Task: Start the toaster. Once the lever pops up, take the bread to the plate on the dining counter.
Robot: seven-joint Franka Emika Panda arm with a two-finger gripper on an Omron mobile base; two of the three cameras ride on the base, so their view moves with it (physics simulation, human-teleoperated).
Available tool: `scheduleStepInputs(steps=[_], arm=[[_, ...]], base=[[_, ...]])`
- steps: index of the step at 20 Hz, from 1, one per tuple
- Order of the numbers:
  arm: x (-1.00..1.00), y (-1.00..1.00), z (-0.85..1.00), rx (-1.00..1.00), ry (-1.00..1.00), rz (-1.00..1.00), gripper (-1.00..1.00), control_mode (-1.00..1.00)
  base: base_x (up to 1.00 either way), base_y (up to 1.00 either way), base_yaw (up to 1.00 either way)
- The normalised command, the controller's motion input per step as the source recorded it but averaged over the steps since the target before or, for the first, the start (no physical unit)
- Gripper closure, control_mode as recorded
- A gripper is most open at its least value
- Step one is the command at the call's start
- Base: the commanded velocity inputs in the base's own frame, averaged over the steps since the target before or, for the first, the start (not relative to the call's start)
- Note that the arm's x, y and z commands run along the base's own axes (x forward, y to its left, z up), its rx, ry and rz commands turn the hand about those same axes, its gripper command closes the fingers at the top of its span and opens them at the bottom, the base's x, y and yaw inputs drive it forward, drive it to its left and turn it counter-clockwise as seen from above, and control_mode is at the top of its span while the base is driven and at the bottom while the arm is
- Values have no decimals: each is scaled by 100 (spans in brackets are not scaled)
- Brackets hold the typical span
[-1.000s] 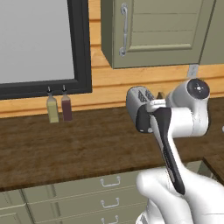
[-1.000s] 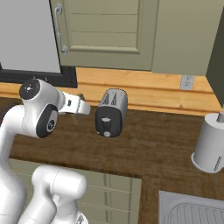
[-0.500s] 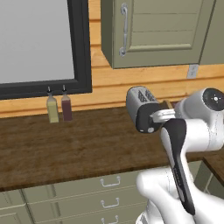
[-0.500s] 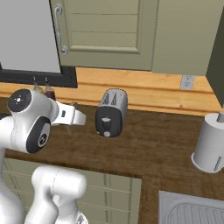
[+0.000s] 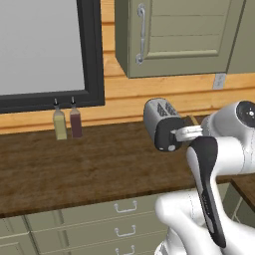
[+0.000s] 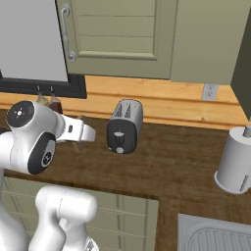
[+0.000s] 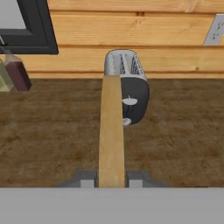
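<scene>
1. Retreat is what stands out in the left base view: compared with a second ago, the white arm's wrist has drawn back from the silver and black two-slot toaster (image 5: pixel 162 124) and now sits just in front of its dark end face. I take that to mean the toasting step is done and the carry has begun. To the left of the toaster, well apart, a yellowish bottle (image 5: pixel 60 124) and a dark red bottle (image 5: pixel 75 122) stand on the dark wood-grain worktop (image 5: pixel 99 169).

2. Right base view: the toaster (image 6: pixel 125 125) stands alone, with the wrist off to its left. This side adds what the other lacks: a pale grey cylinder (image 6: pixel 235 159) well to the right of the toaster, and a steel sink (image 6: pixel 215 238) nearer to me than that.

3. Hand view: this one settles the grasp. The two-finger gripper (image 7: pixel 110 179) is clamped tight on a tan slice of bread (image 7: pixel 110 131), seen edge-on, which runs from the finger tips up towards the toaster (image 7: pixel 129 89). The bread is clear of the slots. My guess is that the base must drive before I can find the plate.
</scene>
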Motion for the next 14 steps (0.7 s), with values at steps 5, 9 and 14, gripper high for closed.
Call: scheduleStepInputs(steps=[5,9,14], arm=[[0,0,0,0,0,0,100,100],[0,0,0,0,0,0,100,100],[0,0,0,0,0,0,100,100]], base=[[-4,0,0],[-54,18,3],[-61,82,33]])
